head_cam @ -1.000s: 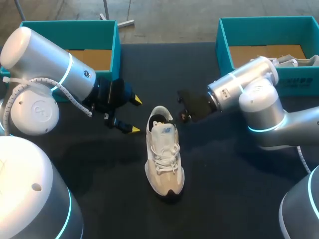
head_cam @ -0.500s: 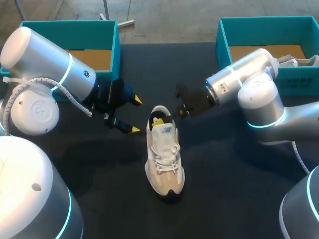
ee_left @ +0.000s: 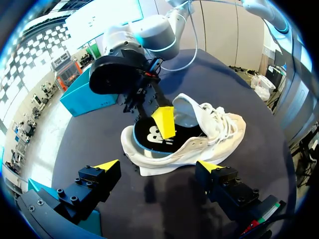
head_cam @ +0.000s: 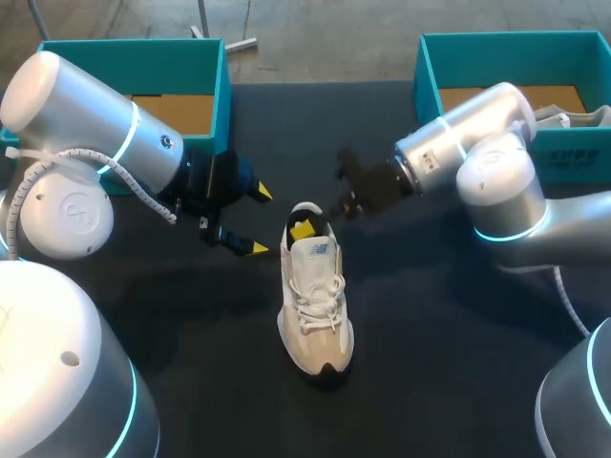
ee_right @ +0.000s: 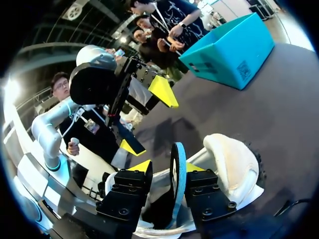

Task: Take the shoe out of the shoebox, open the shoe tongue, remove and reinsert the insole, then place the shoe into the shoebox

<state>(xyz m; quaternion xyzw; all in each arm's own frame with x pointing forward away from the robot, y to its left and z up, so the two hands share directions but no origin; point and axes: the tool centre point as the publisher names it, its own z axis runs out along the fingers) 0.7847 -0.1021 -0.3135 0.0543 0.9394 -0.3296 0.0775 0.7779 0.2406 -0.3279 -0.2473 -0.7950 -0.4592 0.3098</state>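
Right claw (ee_right: 167, 167) part open around insole at the shoe's heel; left claw (head_cam: 256, 220) released beside the shoe.

White shoe (head_cam: 315, 296) stood on its sole at the middle of the black table (head_cam: 449, 382), toe toward the near edge and heel away. Its black, blue-edged insole (ee_left: 149, 135) was tilted up out of the heel opening, edge-on between the right claw's part-open fingers. The left claw hung just beside the heel, on the shoe's left, with its fingers spread wide and touching nothing. At the far corners stood two teal boxes: left shoebox (head_cam: 215, 91) and right shoebox (head_cam: 430, 81). The latter held a pale item, partly hidden by the right arm.
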